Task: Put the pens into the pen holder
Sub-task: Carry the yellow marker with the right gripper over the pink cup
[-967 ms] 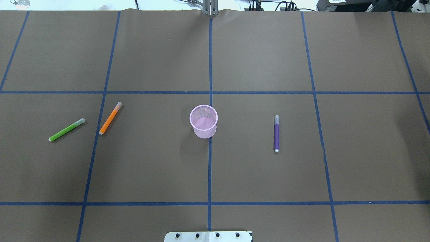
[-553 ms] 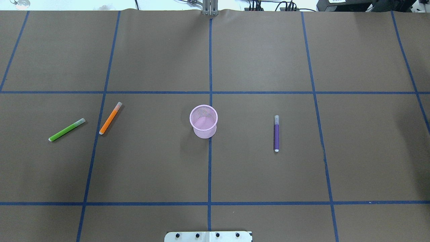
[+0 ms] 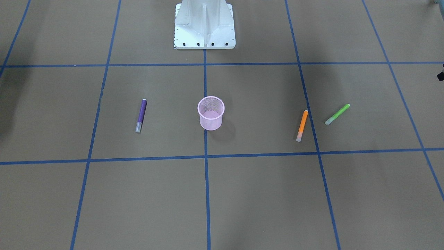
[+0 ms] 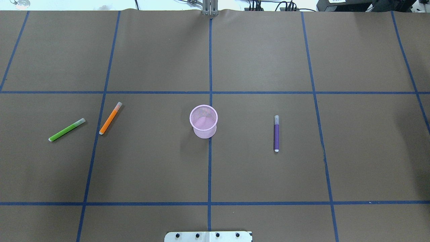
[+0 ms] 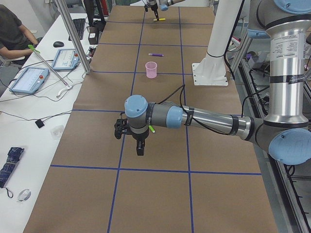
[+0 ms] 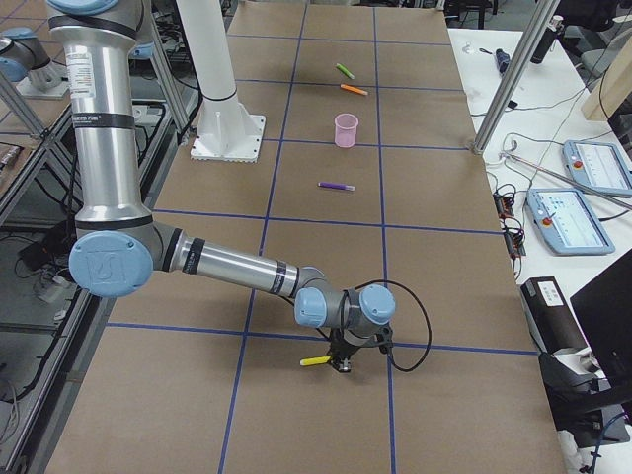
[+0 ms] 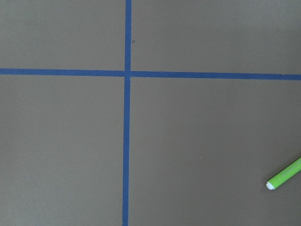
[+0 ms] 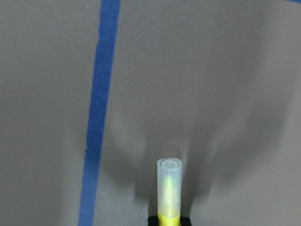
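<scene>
Now: right gripper (image 6: 342, 365) clamped on yellow pen (image 8: 169, 188) at worktop (image 4: 151, 161) level, far right end, presumably for carry to pen holder (image 4: 203, 121) at centre. Left gripper (image 5: 139, 149) hangs near green pen (image 7: 284, 174), likely next pick; cannot tell whether clenched or released.

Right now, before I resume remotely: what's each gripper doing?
Left gripper: hanging above the worktop; clenched or released, cannot tell, seen only from the side.
Right gripper: fingertips at the yellow pen; clamped on it.
</scene>
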You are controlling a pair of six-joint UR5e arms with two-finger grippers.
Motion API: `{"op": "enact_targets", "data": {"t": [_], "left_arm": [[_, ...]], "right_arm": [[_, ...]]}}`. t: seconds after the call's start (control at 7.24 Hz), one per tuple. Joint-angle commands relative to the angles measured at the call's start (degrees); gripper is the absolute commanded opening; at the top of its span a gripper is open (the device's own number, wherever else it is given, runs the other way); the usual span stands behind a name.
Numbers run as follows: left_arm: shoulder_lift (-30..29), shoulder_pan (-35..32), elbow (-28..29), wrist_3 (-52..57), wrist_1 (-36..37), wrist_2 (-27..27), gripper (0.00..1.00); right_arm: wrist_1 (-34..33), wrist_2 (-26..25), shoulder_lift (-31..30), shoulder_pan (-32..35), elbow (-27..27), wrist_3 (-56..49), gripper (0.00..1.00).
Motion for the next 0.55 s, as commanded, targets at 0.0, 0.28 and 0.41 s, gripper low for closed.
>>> {"op": "enact_targets", "data": {"t": [0.0, 0.28, 0.41], "left_arm": [[0.3, -0.1, -1.7, 0.0, 0.0, 0.0, 1.0], [0.5, 0.0, -3.9, 0.1, -0.1, -0.2, 1.0], [0.4, 0.1, -4.7, 0.3, -0.2, -1.6, 1.0]], "right_arm": [[-0.1, 4.5, 0.6, 0.2, 4.2, 0.5, 0.0], [0.5, 4.0, 0.7, 0.3, 13.0, 10.0, 0.0], [3.6, 4.0, 0.7, 0.2, 16.9, 14.0, 0.0]]}}
